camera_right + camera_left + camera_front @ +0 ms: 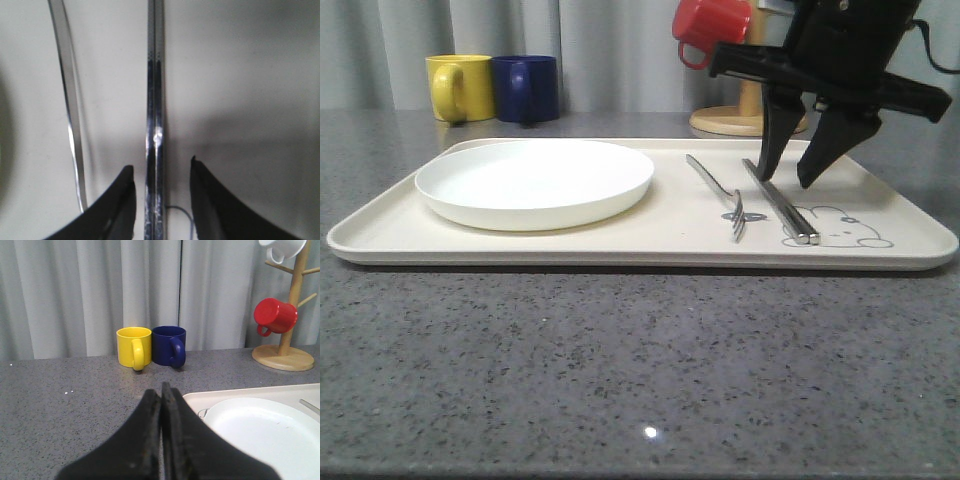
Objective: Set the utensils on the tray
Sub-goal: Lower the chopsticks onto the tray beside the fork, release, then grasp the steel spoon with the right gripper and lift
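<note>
The cream-white tray (pixel 620 245) lies across the table with a grey rabbit drawing at its right. On it lie a silver fork (pixel 718 191) and, to its right, a pair of chopsticks (pixel 782 202) side by side. My right gripper (pixel 784 182) hangs open just above the chopsticks' far part, fingers straddling them without touching. In the right wrist view the chopsticks (pixel 155 115) run between the open fingers (pixel 162 167), with the fork handle (pixel 70 100) beside. My left gripper (pixel 161 390) is shut and empty, by the tray's far left corner (pixel 200 399). The spoon is out of view.
A round white plate (pixel 535 180) sits on the tray's left half. A yellow mug (pixel 460 87) and a blue mug (pixel 527 88) stand behind the tray. A wooden mug tree (pixel 745 105) with a red mug (pixel 708 28) stands at the back right.
</note>
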Tool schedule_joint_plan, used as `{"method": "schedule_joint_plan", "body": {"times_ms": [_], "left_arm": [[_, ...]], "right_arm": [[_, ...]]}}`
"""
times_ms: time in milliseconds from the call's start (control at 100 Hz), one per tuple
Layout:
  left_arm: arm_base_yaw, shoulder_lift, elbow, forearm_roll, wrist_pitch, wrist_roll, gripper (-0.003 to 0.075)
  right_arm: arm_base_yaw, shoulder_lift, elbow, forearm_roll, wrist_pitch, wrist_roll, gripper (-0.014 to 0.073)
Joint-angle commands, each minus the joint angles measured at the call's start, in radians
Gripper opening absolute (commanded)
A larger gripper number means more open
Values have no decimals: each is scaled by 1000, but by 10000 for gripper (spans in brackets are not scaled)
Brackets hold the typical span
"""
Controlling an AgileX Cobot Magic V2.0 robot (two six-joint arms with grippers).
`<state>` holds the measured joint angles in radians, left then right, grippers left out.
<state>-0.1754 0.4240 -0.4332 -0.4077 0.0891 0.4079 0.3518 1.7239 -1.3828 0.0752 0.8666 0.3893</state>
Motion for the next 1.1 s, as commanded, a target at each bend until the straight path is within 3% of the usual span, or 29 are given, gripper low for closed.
{"method": "schedule_joint_plan", "body": {"times_ms": [0, 630, 1090], "left_arm": [[-4, 5, -26, -11, -62, 0, -18], [-4, 5, -26, -11, -62, 0, -18], [-4, 5, -26, -11, -62, 0, -18]], "right_arm": [[-25, -90, -46, -49, 5, -28, 290], [-430, -192, -41, -63, 181, -436, 290], [-510, -82, -33, -63, 173, -496, 290]]}}
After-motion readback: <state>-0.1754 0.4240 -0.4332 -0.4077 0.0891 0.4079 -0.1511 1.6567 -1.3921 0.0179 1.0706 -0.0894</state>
